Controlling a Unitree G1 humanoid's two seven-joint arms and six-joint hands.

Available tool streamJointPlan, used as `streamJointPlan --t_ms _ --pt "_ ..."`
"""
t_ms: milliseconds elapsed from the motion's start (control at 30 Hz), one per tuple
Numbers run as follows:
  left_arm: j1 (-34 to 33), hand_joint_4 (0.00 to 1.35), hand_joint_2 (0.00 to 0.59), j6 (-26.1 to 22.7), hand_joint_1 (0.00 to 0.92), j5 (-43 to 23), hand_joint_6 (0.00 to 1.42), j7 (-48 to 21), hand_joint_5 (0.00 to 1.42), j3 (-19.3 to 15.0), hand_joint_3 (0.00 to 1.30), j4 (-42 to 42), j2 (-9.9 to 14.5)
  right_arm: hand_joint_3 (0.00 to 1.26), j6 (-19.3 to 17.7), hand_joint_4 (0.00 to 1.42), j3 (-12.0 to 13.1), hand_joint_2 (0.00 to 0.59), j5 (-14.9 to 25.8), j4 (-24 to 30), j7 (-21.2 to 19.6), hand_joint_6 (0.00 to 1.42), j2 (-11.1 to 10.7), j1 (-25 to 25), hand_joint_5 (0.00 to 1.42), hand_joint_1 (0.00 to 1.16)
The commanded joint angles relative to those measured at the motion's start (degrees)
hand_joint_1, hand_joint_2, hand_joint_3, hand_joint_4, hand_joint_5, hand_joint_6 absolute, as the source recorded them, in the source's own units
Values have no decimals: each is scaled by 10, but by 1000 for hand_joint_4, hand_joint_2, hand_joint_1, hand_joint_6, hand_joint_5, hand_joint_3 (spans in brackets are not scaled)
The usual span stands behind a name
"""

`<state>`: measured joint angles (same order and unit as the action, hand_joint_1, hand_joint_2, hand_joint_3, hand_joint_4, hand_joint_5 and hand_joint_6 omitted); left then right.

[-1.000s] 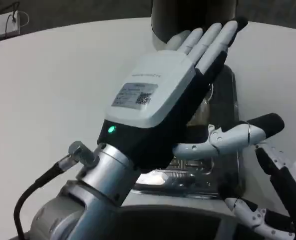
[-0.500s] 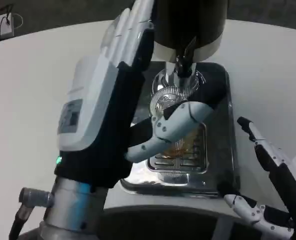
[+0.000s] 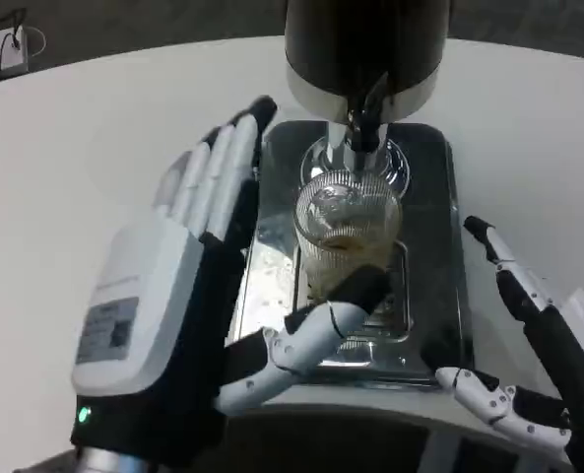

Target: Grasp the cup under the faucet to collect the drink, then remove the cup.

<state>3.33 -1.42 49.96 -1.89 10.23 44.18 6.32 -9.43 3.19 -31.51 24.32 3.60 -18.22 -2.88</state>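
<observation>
A ribbed clear glass cup (image 3: 347, 236) stands on the steel drip tray (image 3: 432, 227) directly under the faucet (image 3: 363, 126) of the dark drink dispenser (image 3: 365, 44). Amber drink shows in the lower part of the cup. My left hand (image 3: 178, 315) is open at the cup's left, fingers pointing away along the tray's left edge and the thumb reaching across in front of the cup's base. It does not hold the cup. My right hand (image 3: 528, 355) is open at the tray's right front corner, apart from the cup.
The white table (image 3: 95, 148) stretches wide to the left and behind the dispenser. A small white object (image 3: 1, 49) with a cable lies at the far left corner. The dispenser body overhangs the cup from above.
My left hand has come down and back from over the dispenser and tray to the cup's left side, uncovering the cup. The cup stays under the faucet. The right hand barely moved.
</observation>
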Motion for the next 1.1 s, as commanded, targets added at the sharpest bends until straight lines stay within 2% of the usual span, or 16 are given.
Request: streamJointPlan --t_ms 33,200,500,1100 --pt "28 0 163 6 0 36 0 4 0 -2 0 6 7 0 2 2 -8 312 9 -17 -10 165 7 12 62 389" --pt "58 0 174 6 0 66 0 16 0 -8 0 -10 10 0 6 1 -13 312 15 -28 -10 163 8 25 62 389" --pt "128 0 187 8 0 102 0 39 0 -16 0 -64 28 0 14 0 -20 297 34 -53 -11 162 17 49 51 394" --pt "135 0 191 19 0 82 0 63 0 -18 0 -102 52 0 -5 0 -50 263 59 -117 -25 203 27 108 62 515"
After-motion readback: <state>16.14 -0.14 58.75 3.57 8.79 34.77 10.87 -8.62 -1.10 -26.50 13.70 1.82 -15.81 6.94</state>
